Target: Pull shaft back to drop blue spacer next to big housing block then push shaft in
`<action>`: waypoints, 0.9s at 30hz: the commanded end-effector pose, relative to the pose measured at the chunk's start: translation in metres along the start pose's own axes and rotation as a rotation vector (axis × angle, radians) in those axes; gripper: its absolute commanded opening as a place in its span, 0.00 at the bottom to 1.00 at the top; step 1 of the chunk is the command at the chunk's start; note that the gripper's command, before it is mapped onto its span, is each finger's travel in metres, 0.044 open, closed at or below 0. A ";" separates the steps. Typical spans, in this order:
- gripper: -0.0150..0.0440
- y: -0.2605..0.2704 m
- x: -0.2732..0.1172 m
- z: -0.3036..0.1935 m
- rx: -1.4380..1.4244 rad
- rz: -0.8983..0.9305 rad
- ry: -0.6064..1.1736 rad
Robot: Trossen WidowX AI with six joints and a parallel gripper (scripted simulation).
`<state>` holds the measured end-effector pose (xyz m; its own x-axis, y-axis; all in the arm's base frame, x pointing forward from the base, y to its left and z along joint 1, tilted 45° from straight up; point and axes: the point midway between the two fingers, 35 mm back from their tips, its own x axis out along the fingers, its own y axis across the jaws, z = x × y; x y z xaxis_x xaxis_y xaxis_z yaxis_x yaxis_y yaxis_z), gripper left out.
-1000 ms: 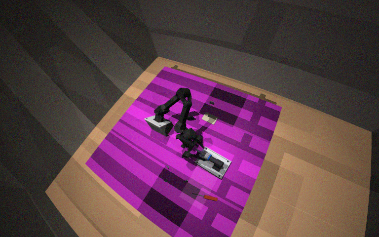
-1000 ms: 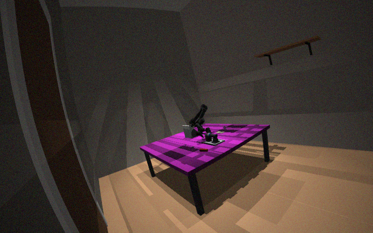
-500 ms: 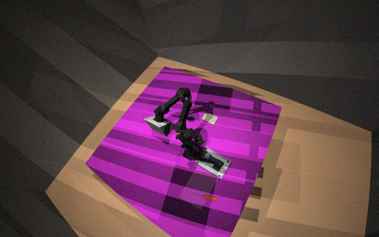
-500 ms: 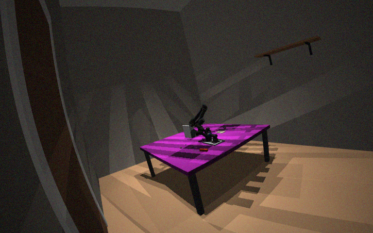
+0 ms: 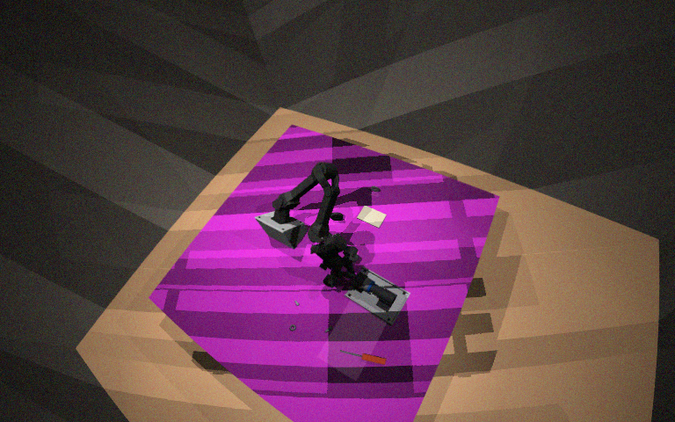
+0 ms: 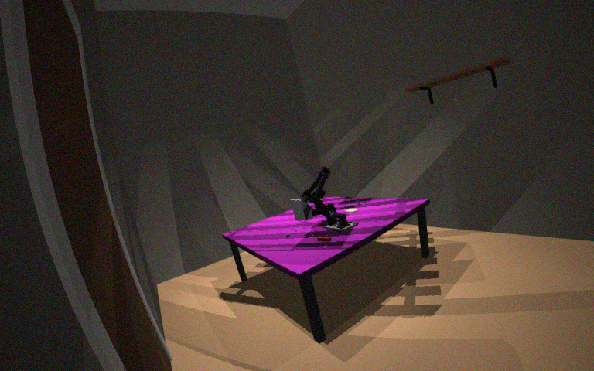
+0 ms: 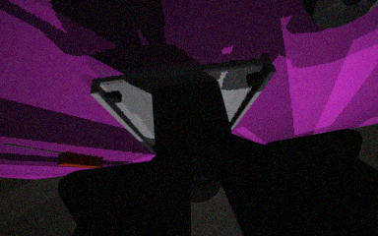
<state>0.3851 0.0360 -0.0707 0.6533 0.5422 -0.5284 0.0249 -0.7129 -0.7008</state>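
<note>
Pinching down now, the gripper (image 5: 351, 280) (image 6: 335, 219) (image 7: 194, 132) has its jaws closed on something, and by the lie of it that should be the shaft (image 5: 362, 284), though the dark fingers hide the actual bite. Here's the line that matters: from the top view, the shaft's long axis runs aslant across the grey fixture plate (image 5: 405, 294) (image 6: 351, 226) (image 7: 135, 108), from the jaws at the upper left down toward the lower right and the big housing block (image 5: 385, 295). The blue spacer (image 5: 369, 287) sits between the two, right up by the block, up on the assembly and not down on the table. So the one arm is on the pulling side, and drawing back looks like a move up and left in that view, roughly toward its own mount (image 5: 261, 217) (image 6: 296, 202), dead along the axis. No sideways drift, please; a skewed pull could bind the shaft. And it wants to be short: just enough for the blue one to lose its support, since a greedy tug might shed a neighbour too. Then it's the same line in reverse, down and right, all the way home before letting go.
</note>
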 end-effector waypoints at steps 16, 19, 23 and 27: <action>0.25 0.000 -0.009 0.010 0.004 0.000 -0.001; 0.25 0.000 -0.011 0.011 0.004 0.000 -0.001; 0.25 0.000 -0.011 0.012 0.004 0.000 -0.001; 0.25 0.000 -0.011 0.011 0.004 0.000 -0.001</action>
<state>0.3713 0.0353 -0.0705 0.6535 0.5414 -0.5289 0.0198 -0.7108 -0.7031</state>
